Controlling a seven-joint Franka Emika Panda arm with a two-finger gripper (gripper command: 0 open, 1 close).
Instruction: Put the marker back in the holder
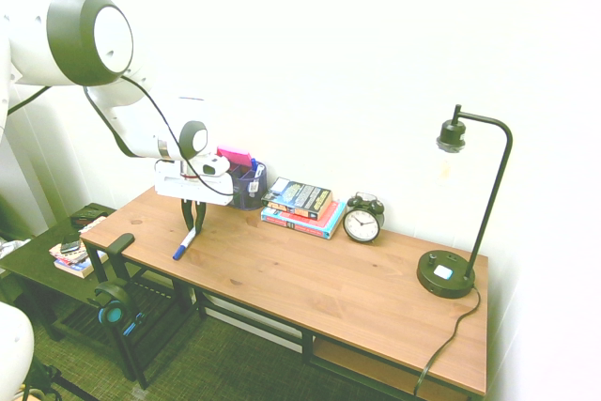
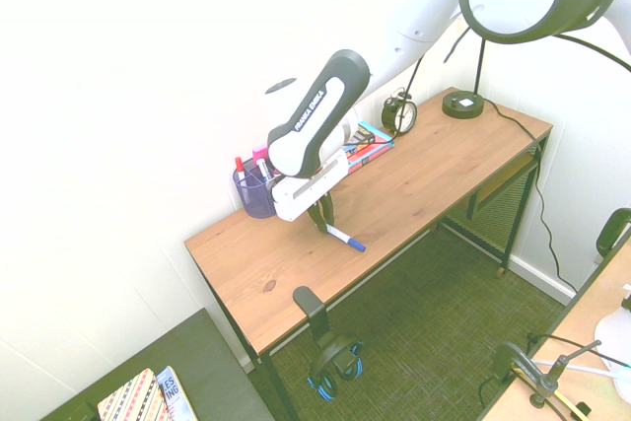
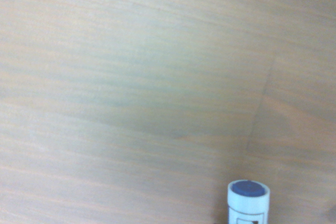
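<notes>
The arm [image 2: 311,120] carries the one legible marking: white lettering reading "FRANKA EMIKA" running along its dark link in the second exterior view. The books [image 1: 302,206] have printed covers, but the print is too small to make out. The clock [image 1: 362,223] has a numbered dial, its figures too small to read. The marker [image 3: 249,203] shows a partial black-outlined label, illegible.

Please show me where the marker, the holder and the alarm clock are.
marker [image 1: 184,248]: first exterior view, blue cap end.
holder [image 1: 250,186]: first exterior view, front mesh wall.
alarm clock [image 1: 362,223]: first exterior view, dial.
</notes>
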